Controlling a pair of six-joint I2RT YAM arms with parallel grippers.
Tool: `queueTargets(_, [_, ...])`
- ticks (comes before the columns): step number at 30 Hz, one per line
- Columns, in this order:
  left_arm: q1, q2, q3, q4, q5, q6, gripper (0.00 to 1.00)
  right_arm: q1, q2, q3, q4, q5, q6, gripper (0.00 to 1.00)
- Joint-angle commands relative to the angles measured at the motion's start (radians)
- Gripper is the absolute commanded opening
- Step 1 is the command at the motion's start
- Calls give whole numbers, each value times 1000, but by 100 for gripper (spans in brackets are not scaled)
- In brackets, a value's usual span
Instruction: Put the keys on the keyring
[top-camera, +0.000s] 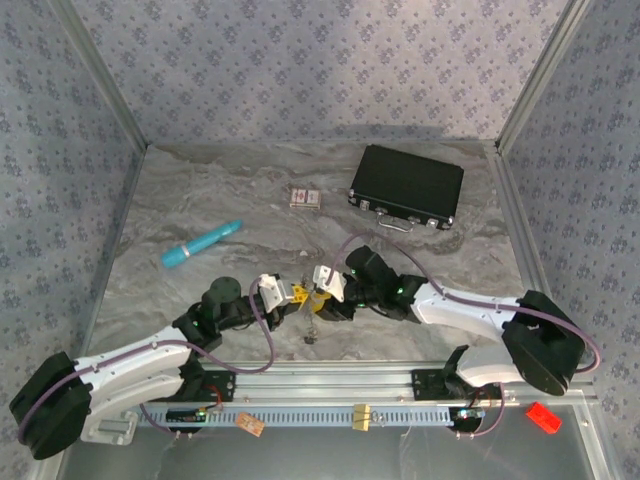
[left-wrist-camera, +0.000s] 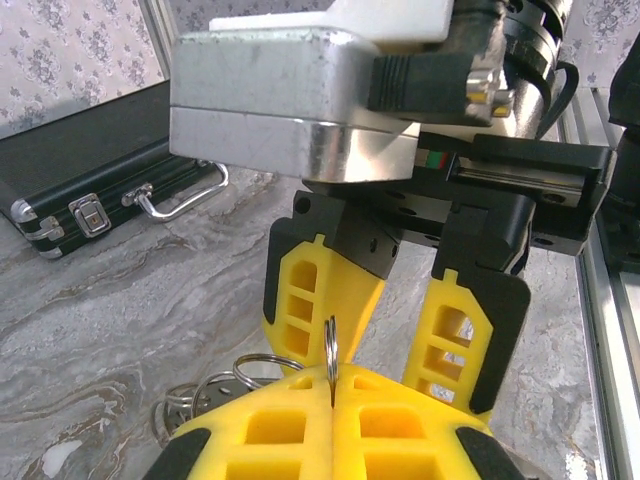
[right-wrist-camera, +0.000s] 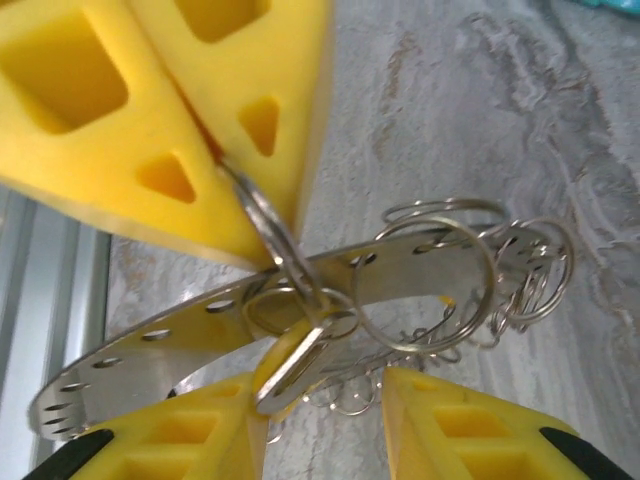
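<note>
My two grippers meet over the near middle of the table. The left gripper (top-camera: 297, 293) (left-wrist-camera: 332, 385) is shut on a thin split ring (left-wrist-camera: 330, 350) of the keyring. That keyring is a silver band with holes (right-wrist-camera: 420, 265) carrying several wire rings (right-wrist-camera: 425, 285), and it hangs below the grippers (top-camera: 312, 328). The silver band dangles from the pinched ring, resting against one of my right fingers (right-wrist-camera: 190, 440). The right gripper (top-camera: 322, 297) (right-wrist-camera: 325, 405) is open, its fingers either side of the keyring. The tan key lies by the near rail.
A black case (top-camera: 407, 186) (left-wrist-camera: 90, 170) lies at the back right. A small red-and-white box (top-camera: 306, 197) sits beside it, and a teal stick (top-camera: 201, 244) lies at the left. A metal rail (top-camera: 330, 385) runs along the near edge.
</note>
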Motion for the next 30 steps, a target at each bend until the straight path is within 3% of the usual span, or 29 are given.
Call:
queueTargets(1, [6,-19,1,61,-7,-16,0,12,-9,-21,105,56,35,36])
queueTargets(12, [7,-25,-6,62,-19,-22,0,35,-11,-47,184,111,41,28])
queueTargets(16, [9,-32,-7,56,-21,-24,0,42,-26,-58,192,151,40,13])
queueTargets(21, [11,-41,-4,38,-22,-20,0,46,-57,-40,126,166,18,0])
queueTargets(30, [11,-40,12,0,-12,1,0,48,-102,42,-57,156,-33,0])
